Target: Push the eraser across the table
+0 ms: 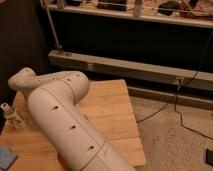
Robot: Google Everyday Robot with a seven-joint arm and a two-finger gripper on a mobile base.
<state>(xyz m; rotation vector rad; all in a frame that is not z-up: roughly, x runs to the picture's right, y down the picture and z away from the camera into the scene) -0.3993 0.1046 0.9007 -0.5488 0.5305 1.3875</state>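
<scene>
Sprawling over the table [115,107], white arm [65,125] prob. hides the gripper, so its state can't be told.

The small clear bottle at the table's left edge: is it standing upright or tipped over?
Upright: the bottle stands on the table, cap on top. The gripper is not in view.

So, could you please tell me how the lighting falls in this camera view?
In the camera view, warm light falls on the table and the pale arm, the panel behind is dark, and the arm hides the hand.
</scene>
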